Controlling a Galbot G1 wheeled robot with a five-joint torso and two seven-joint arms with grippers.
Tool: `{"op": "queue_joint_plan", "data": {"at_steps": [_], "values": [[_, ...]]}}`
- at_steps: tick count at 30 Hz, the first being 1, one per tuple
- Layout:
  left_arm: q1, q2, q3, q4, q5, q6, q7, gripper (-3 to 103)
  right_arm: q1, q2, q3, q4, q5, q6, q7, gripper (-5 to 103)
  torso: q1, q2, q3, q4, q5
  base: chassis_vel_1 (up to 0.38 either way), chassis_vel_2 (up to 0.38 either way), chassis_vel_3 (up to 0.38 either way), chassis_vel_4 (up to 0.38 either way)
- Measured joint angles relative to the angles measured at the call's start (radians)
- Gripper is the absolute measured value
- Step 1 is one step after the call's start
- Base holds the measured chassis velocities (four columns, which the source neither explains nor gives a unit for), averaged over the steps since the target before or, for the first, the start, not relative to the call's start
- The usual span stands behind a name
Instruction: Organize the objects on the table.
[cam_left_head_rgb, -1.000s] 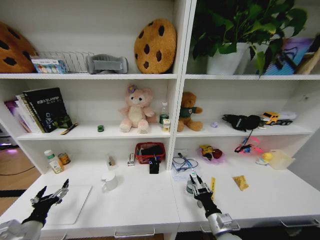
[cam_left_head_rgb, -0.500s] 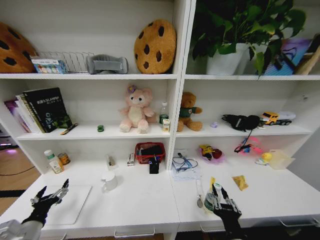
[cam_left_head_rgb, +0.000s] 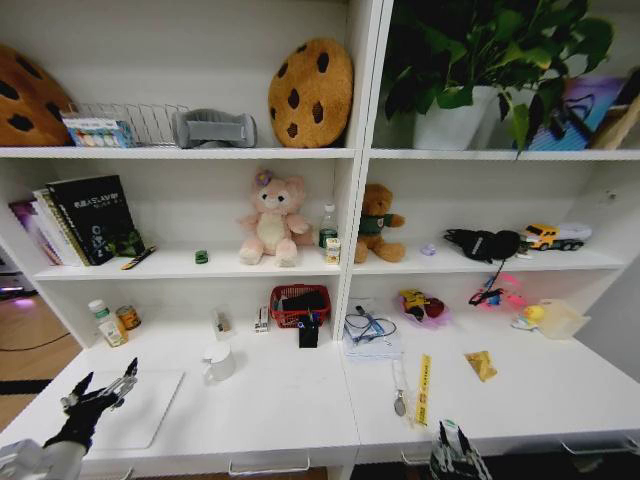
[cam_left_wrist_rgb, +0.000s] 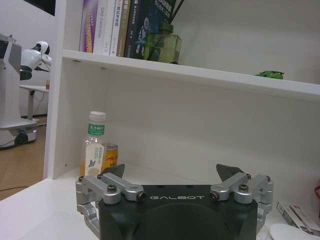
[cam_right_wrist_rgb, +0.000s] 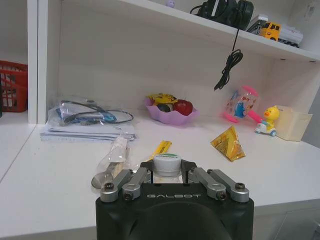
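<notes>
My right gripper (cam_left_head_rgb: 452, 446) hangs at the front edge of the white table (cam_left_head_rgb: 290, 400), shut on the round white-lidded container (cam_left_head_rgb: 448, 432). In the right wrist view the container (cam_right_wrist_rgb: 166, 164) sits between the closed fingers (cam_right_wrist_rgb: 131, 181) of that gripper (cam_right_wrist_rgb: 167, 173). My left gripper (cam_left_head_rgb: 98, 392) stands open at the front left, above the near corner of the flat white board (cam_left_head_rgb: 145, 402). The left wrist view shows the left gripper (cam_left_wrist_rgb: 170, 172) with nothing between its spread fingers. The tiny green trinket (cam_left_head_rgb: 201, 257) rests on the middle shelf, and shows as a green trinket (cam_left_wrist_rgb: 270, 75) on the shelf edge.
On the table lie a yellow strip (cam_left_head_rgb: 424, 375), a bagged spoon (cam_left_head_rgb: 400, 388), a yellow packet (cam_left_head_rgb: 481, 365), a white mug (cam_left_head_rgb: 218, 362), a red basket (cam_left_head_rgb: 300, 303) and cables on papers (cam_left_head_rgb: 368, 330). A bottle (cam_left_head_rgb: 103, 322) and can (cam_left_head_rgb: 128, 317) stand at the back left.
My right gripper has drawn back from beside the yellow strip to the table's front edge, carrying the round white-lidded container. The left arm has not moved.
</notes>
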Motion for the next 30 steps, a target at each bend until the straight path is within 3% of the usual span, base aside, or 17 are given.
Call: {"op": "queue_joint_plan", "data": {"at_steps": [10,14,21,24,30], "values": [[0.000,0.000,0.000,0.000,0.000,0.000,0.000,100,-0.050,-0.004,-0.035,-0.107,-0.068,0.084,-0.003,27,0.000,0.000,0.000,0.0000,-0.0001,0.000,0.000,0.000,0.000],[0.000,0.000,0.000,0.000,0.000,0.000,0.000,100,-0.012,0.000,-0.048,-0.240,-0.077,0.128,-0.017,27,0.000,0.000,0.000,-0.0001,-0.0001,0.000,0.000,0.000,0.000],[0.000,0.000,0.000,0.000,0.000,0.000,0.000,100,0.153,-0.008,-0.075,-0.508,-0.059,0.197,-0.078,27,0.000,0.000,0.000,-0.0001,0.0001,0.000,0.000,0.000,0.000],[0.000,0.000,0.000,0.000,0.000,0.000,0.000,100,0.276,-0.013,-0.103,-0.712,-0.062,0.263,-0.122,27,0.000,0.000,0.000,-0.0001,0.0002,0.000,0.000,0.000,0.000],[0.000,0.000,0.000,0.000,0.000,0.000,0.000,100,0.457,-0.008,-0.155,-0.953,-0.095,0.359,-0.196,27,0.000,0.000,0.000,-0.0002,0.0000,0.000,0.000,0.000,0.000]]}}
